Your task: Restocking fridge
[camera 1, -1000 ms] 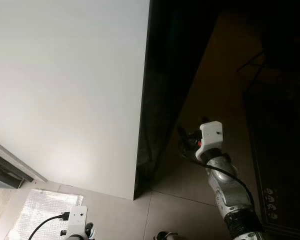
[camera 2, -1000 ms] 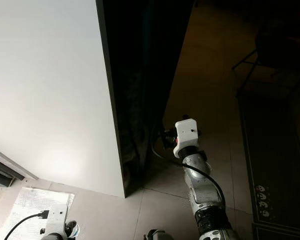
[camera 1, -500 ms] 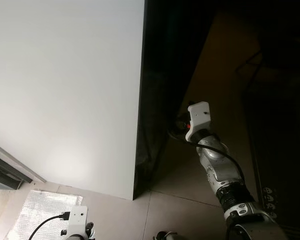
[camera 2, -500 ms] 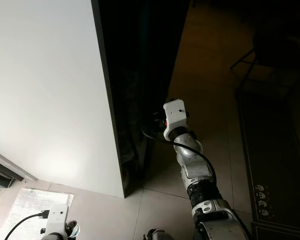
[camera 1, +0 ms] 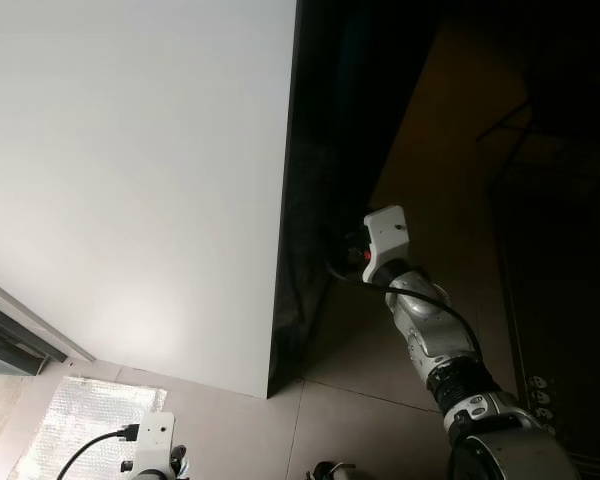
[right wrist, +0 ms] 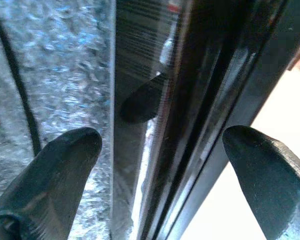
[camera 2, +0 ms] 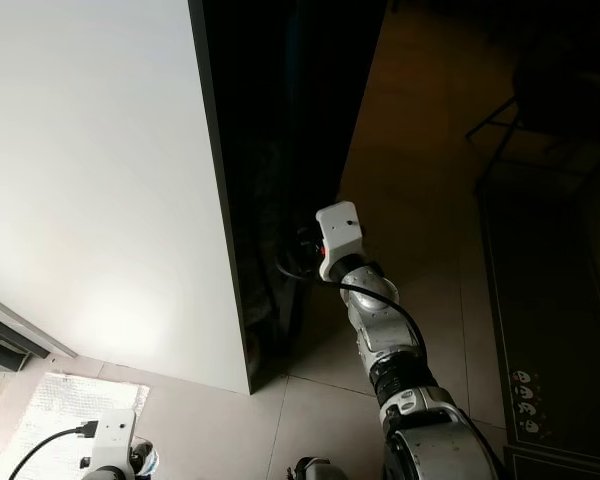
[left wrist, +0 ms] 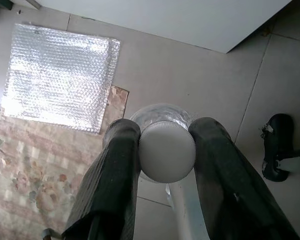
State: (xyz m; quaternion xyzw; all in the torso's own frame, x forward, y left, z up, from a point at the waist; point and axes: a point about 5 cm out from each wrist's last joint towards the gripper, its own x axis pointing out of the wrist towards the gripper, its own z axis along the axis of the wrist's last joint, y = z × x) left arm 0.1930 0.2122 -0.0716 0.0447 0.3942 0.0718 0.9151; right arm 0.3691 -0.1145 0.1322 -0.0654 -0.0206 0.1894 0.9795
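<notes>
A tall white fridge panel [camera 1: 130, 180] has a black side edge [camera 1: 310, 200]. My right gripper [camera 2: 298, 243] reaches into the dark at that edge, at the end of the silver arm. In the right wrist view the right gripper [right wrist: 160, 145] is open, and the glossy black edge [right wrist: 190, 100] runs between its fingers [right wrist: 65, 155]. My left gripper [left wrist: 166, 131] hangs low over the floor, shut on a clear bottle with a white cap [left wrist: 167, 155]. Its white wrist unit [camera 1: 152, 440] sits at the lower left.
A sheet of bubble wrap [left wrist: 60, 75] lies on the tiled floor beside a floral rug [left wrist: 35, 175]. A dark mat [camera 1: 560, 300] and a thin dark frame [camera 1: 510, 130] stand to the right. My black foot [left wrist: 277, 145] is near the fridge corner.
My right arm has shifted slightly left, bringing the gripper a little deeper into the dark at the fridge's black edge. The left arm has stayed put.
</notes>
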